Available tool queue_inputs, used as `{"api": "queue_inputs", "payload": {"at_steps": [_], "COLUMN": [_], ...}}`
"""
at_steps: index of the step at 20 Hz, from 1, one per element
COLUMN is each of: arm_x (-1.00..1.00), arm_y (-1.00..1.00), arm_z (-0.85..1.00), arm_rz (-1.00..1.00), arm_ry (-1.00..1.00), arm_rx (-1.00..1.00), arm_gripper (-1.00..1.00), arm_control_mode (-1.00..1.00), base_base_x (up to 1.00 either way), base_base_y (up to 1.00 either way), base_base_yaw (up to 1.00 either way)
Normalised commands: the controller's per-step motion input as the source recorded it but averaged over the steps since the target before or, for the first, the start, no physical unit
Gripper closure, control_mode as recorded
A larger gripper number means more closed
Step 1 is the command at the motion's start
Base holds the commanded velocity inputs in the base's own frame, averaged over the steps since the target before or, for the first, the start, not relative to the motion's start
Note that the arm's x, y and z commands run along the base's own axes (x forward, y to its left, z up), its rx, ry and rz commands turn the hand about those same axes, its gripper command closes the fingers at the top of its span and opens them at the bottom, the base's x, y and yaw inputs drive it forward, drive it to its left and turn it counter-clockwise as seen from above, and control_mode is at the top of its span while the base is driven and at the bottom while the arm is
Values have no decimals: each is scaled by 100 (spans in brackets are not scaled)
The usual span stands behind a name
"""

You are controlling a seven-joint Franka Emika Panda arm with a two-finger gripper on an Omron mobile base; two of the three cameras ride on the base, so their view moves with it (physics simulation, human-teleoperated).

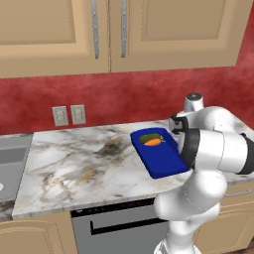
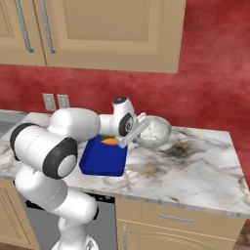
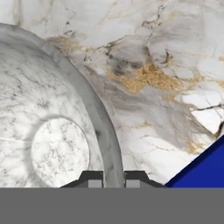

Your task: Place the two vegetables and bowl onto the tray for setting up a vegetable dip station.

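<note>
A marbled grey-white bowl (image 2: 155, 131) stands on the counter just right of the dark blue tray (image 2: 100, 161). My gripper (image 3: 113, 180) is shut on the bowl's rim (image 3: 103, 127), one fingertip inside and one outside. In the right base view the gripper (image 2: 138, 133) meets the bowl's left edge. On the far end of the tray (image 1: 163, 161) lie the orange carrot (image 1: 154, 142) and the dark-green cucumber piece (image 1: 149, 137), side by side. The carrot (image 2: 110, 141) peeks out behind my arm. A corner of the tray (image 3: 205, 170) shows at the lower right of the hand view.
The marble counter (image 1: 79, 163) runs left to a sink (image 1: 10, 166). Two wall outlets (image 1: 69, 115) sit on the red backsplash. Wooden cabinets (image 1: 99, 30) hang overhead. Open counter (image 2: 195, 166) lies right of the bowl.
</note>
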Motion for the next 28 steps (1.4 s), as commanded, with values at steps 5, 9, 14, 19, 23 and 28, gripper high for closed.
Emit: {"api": "queue_inputs", "payload": {"at_steps": [5,9,14,19,23,28], "arm_x": [-18,-28,-32,-26,-19,-22], "arm_y": [3,18,19,27,30,28], "arm_z": [17,8,8,15,13,6], "arm_rz": [1,2,0,3,7,7], "arm_ry": [0,1,0,1,3,1], "arm_rx": [0,0,0,0,0,0], "arm_gripper": [100,100,100,100,100,100], "arm_control_mode": [-100,-100,-100,-100,-100,-100], "base_base_x": [0,0,0,0,0,0], "base_base_y": [0,0,0,0,0,0], "base_base_yaw": [0,0,0,0,0,0]}}
